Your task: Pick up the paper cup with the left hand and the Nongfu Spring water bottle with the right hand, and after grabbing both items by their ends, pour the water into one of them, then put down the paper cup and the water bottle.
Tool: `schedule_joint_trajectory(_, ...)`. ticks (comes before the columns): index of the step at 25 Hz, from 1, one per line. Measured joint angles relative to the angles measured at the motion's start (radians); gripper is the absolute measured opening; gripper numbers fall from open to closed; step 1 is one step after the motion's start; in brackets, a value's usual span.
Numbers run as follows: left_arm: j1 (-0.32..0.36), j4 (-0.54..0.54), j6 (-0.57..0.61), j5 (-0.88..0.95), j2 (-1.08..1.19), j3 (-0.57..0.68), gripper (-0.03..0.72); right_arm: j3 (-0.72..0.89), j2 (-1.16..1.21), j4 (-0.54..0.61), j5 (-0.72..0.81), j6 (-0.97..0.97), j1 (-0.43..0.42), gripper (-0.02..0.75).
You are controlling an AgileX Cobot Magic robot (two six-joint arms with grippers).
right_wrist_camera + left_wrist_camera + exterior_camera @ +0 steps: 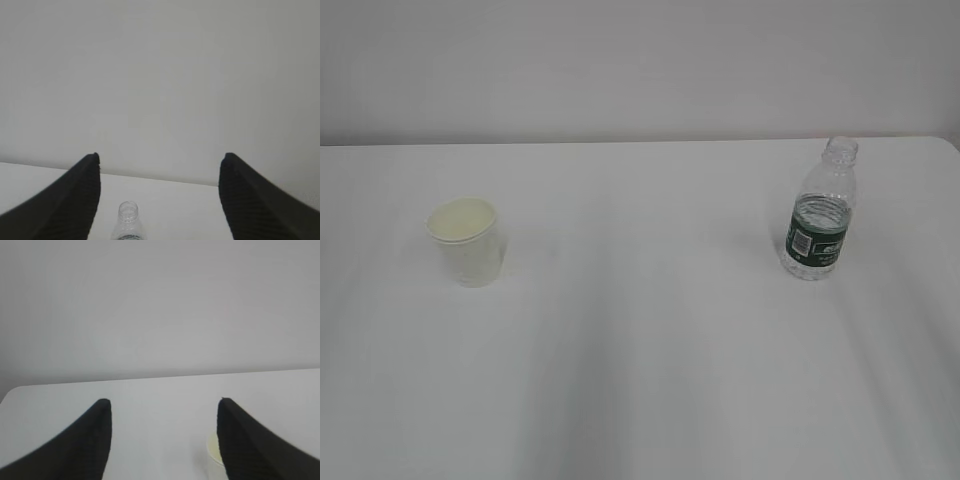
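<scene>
We see the paper cup (466, 242) standing on the left of the white table (640, 380), empty as far as we can tell; it looks light and easy to squash, so we should hold its sides softly. The Nongfu Spring water bottle (817, 222) stands far off on the right, capless and part full of water (808, 262), smooth but ribbed, best held low on its body. The left hand (162, 407) and right hand (160, 162) both have their jaws wide apart, holding nothing.
</scene>
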Motion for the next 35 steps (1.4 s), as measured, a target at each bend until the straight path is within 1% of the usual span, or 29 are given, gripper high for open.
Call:
schedule_joint_trajectory(5,0.000,0.000,0.000,-0.107,0.090,0.000,0.473,0.000,0.079,0.015,-0.054,0.000,0.000,0.563)
schedule_joint_trajectory(11,0.000,-0.021,0.000,-0.258,0.189,0.000,0.466,0.000,0.132,0.018,-0.075,0.000,0.000,0.563)
schedule_joint_trajectory(16,0.000,-0.063,0.000,-0.356,0.267,0.000,0.462,0.000,0.186,0.016,-0.167,0.000,0.000,0.547)
schedule_joint_trajectory(22,0.000,-0.081,-0.002,-0.423,0.372,0.000,0.452,0.000,0.293,0.013,-0.253,0.000,0.000,0.541)
schedule_joint_trajectory(25,0.000,-0.081,-0.026,-0.453,0.417,0.000,0.450,0.002,0.351,0.013,-0.292,0.004,0.000,0.540)
schedule_joint_trajectory(30,0.000,-0.081,-0.080,-0.580,0.477,0.069,0.450,0.079,0.402,0.013,-0.457,0.054,0.000,0.540)
schedule_joint_trajectory(35,0.000,-0.050,-0.156,-0.714,0.488,0.171,0.444,0.171,0.404,0.013,-0.509,0.067,0.000,0.540)
